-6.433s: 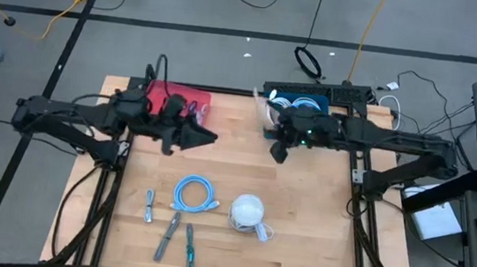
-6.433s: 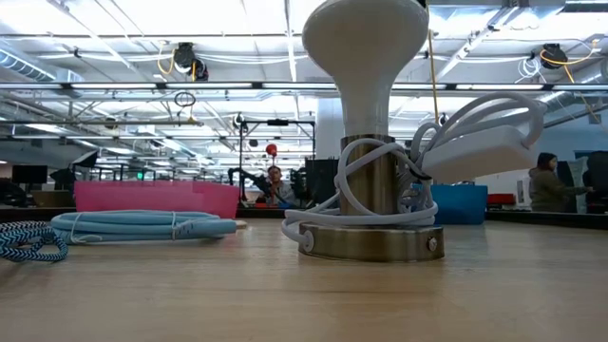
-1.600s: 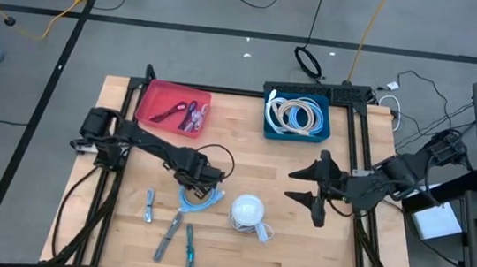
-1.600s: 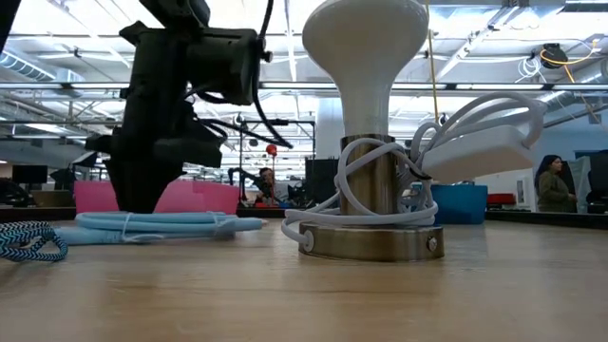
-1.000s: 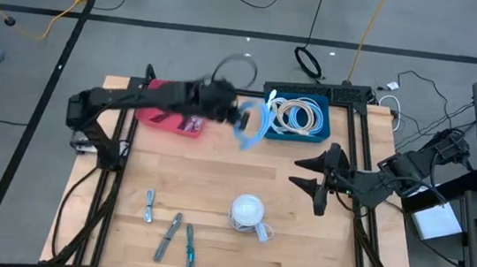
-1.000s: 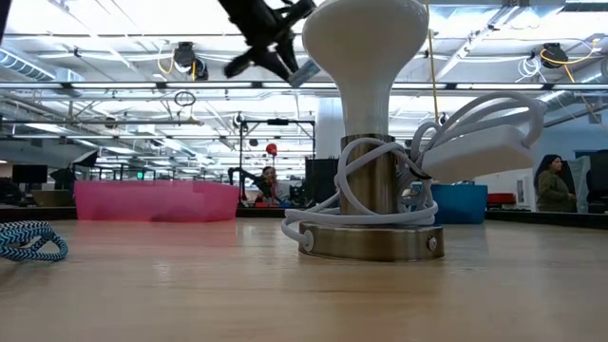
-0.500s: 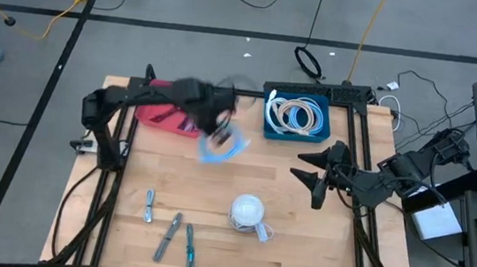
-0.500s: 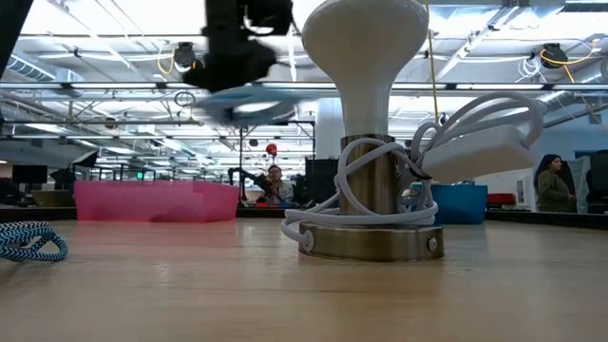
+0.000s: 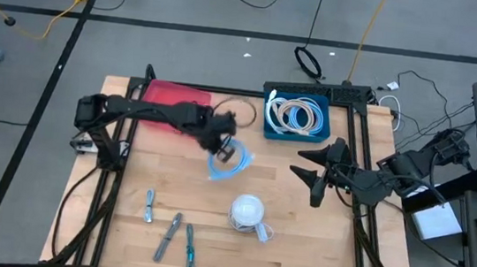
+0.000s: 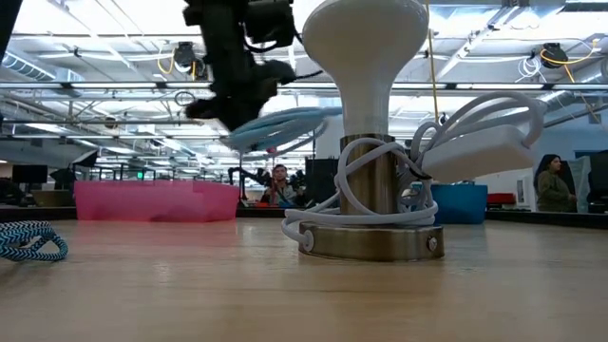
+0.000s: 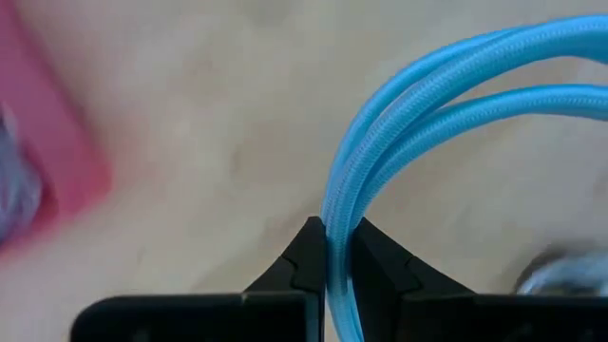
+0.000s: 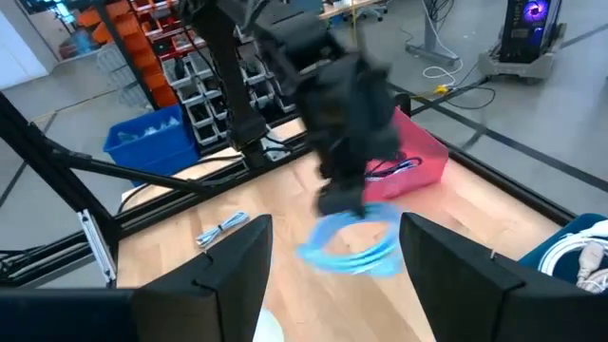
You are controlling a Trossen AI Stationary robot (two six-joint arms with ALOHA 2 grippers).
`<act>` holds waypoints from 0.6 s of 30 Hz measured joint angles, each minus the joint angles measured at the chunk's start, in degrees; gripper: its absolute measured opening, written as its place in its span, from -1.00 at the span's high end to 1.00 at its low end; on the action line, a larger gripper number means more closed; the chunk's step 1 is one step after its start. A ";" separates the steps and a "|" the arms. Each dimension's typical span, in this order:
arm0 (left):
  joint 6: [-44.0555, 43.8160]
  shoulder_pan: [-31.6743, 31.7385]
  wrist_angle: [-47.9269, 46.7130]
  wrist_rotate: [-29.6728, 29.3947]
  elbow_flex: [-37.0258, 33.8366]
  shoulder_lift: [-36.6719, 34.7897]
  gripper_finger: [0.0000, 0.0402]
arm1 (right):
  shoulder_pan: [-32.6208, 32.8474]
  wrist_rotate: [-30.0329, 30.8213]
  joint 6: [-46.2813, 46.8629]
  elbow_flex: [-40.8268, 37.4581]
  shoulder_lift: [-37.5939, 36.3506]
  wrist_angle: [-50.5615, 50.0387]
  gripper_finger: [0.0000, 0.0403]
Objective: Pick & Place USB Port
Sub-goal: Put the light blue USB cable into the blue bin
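Cable (image 11: 399,123) in my left gripper (image 11: 334,249): light blue braided cloth sheath, finely ribbed, matt; my fingers (image 11: 306,258) are smooth black plastic. Table (image 9: 298,246): pale wood, smooth, satin. Lamp (image 10: 369,123): glossy white bulb on a brushed metal base; bins, pink (image 10: 157,200) and blue (image 9: 268,123), are smooth plastic.
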 joint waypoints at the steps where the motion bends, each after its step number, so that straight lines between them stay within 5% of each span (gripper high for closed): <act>1: 0.33 1.54 1.68 -0.09 0.57 0.02 0.87 | -0.01 -0.08 0.12 0.00 0.00 0.00 -0.11; 9: 4.82 10.82 7.73 2.32 12.87 6.26 0.87 | -0.01 -1.31 1.59 0.00 0.67 0.04 -0.11; 18: 12.59 13.05 -2.23 5.63 42.10 25.60 0.87 | 0.05 -1.48 4.69 -0.01 1.65 -0.37 -0.11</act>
